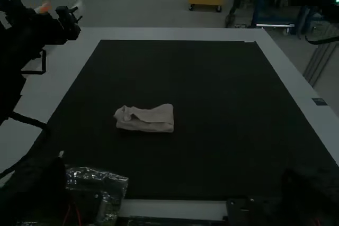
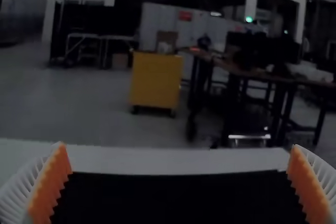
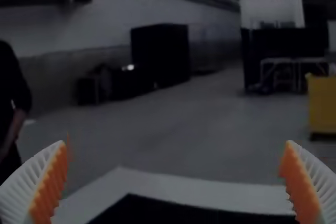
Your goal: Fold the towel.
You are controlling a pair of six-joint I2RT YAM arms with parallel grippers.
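The towel [image 1: 145, 118] is lying on the dark mat [image 1: 201, 88], somewhat left of the middle and well in from the mat's far and near edges. It is resting as a compact, folded bundle, its longer side running left to right. A top layer is crossing the bundle with a slanting edge; the left end is looking rumpled, while the right end is ending in a fairly straight edge. How many times it is folded cannot be told.

The left gripper [image 1: 61, 8] is hanging at the far left, well apart from the towel. Its pincer is standing released, the orange pads [image 2: 50, 187] facing each other with a wide gap between. The right gripper [image 3: 177, 142] is also standing released, its white ribbed fingers [image 3: 26, 184] spreading wide apart. In both wrist views, part of the mat and the table's pale border are appearing beyond the fingers.

The pale table [image 1: 180, 34] is framing the mat. A crinkled clear plastic wrapping [image 1: 100, 175] is lying at the near left, nearer than the towel. A black cable [image 1: 26, 120] is curving along the left side, and a small dark label [image 1: 319, 101] is sitting on the right border.
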